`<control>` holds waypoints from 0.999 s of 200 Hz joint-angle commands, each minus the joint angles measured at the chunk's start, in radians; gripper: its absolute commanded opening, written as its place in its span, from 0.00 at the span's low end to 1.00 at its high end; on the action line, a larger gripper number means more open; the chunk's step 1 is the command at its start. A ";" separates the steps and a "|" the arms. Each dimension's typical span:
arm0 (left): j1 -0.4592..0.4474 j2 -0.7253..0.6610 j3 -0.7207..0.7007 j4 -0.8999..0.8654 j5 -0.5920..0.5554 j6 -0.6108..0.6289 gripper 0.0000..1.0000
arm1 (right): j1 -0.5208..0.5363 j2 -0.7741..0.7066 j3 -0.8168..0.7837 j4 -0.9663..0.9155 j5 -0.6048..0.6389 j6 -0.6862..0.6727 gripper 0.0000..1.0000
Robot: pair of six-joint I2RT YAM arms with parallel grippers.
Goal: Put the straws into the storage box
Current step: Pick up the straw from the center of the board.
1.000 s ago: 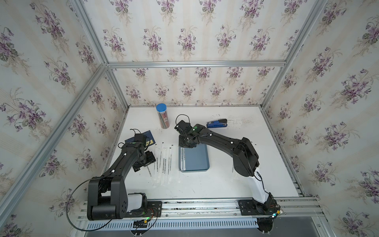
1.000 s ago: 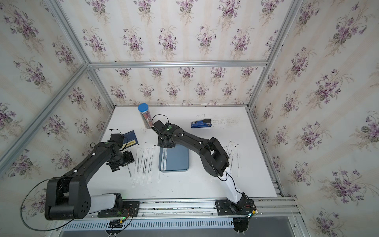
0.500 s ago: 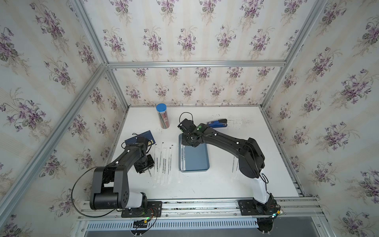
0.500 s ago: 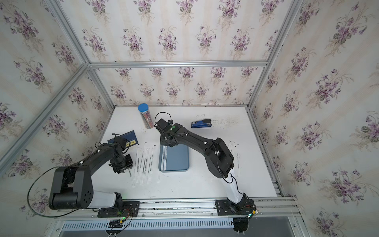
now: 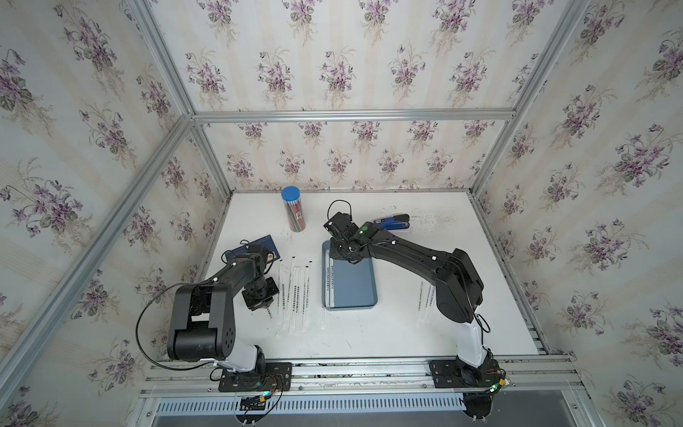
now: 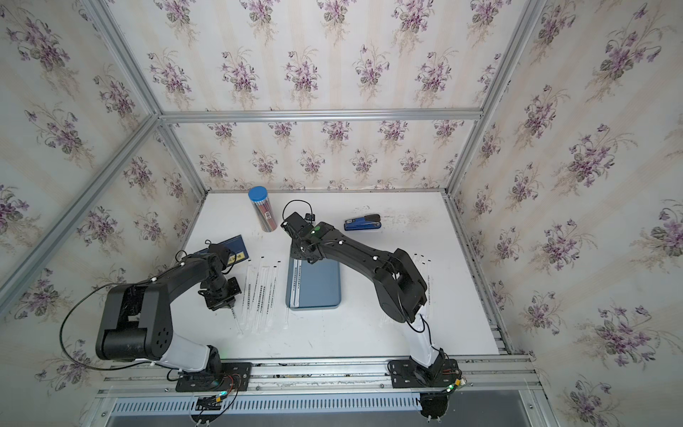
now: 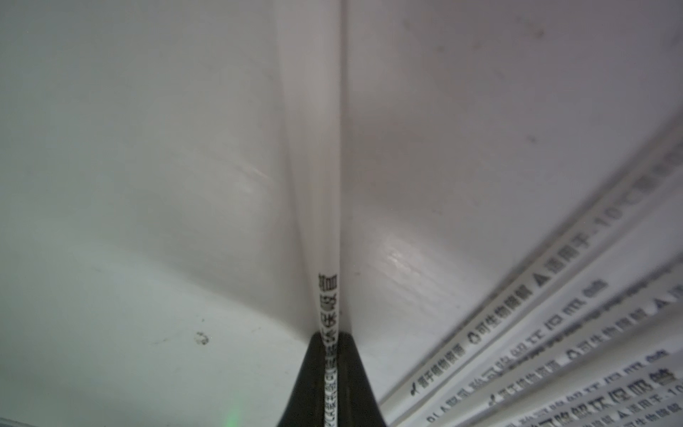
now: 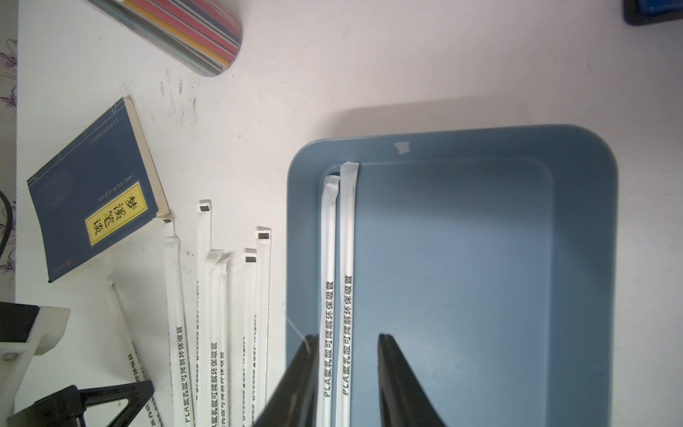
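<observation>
White tabletop (image 5: 406,332) fills the lower middle of both top views, enclosed by floral-papered walls. Two black arms reach in from the bottom edge: the left arm (image 5: 207,307) at lower left, the right arm (image 5: 425,262) stretching from lower right toward the centre. The storage box (image 5: 354,288), a shallow grey-blue tray, lies at the centre of the table with its long side running up the frame. A navy book (image 5: 255,248) with a yellow label lies left of centre, just above the left arm's wrist. A clear pencil tube (image 5: 294,214) with a blue cap stands near the back wall, and a blue stapler (image 5: 393,223) lies to its right. Loose straws (image 5: 295,292) lie in a row just left of the box, and more (image 5: 423,299) lie right of centre, partly hidden by the right arm. Two boxed straws (image 8: 345,240) lie side by side along the box's left wall. The right gripper (image 8: 347,338) hovers over the box's far end, its jaws a narrow gap apart above those two. The left gripper (image 7: 330,351), at the left edge of the loose row, is pinched tight on a single straw (image 7: 325,222); whether it is off the table cannot be told.
</observation>
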 commanded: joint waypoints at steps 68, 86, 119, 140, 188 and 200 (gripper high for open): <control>-0.028 -0.104 0.148 -0.121 -0.054 0.068 0.03 | -0.003 -0.028 -0.026 0.020 0.018 0.004 0.32; -0.084 -0.145 0.212 -0.179 -0.041 0.057 0.04 | -0.017 -0.041 -0.034 0.019 0.021 0.005 0.32; -0.298 -0.120 0.367 -0.240 -0.003 -0.018 0.05 | -0.089 -0.110 -0.086 0.021 0.025 -0.003 0.32; -0.445 -0.012 0.492 -0.249 0.003 -0.066 0.06 | -0.153 -0.173 -0.146 0.031 0.041 -0.017 0.32; -0.638 0.265 0.739 -0.213 0.005 -0.099 0.06 | -0.264 -0.274 -0.278 0.064 0.045 -0.027 0.32; -0.658 0.323 0.762 -0.198 0.015 -0.104 0.06 | -0.268 -0.286 -0.292 0.068 0.050 -0.028 0.32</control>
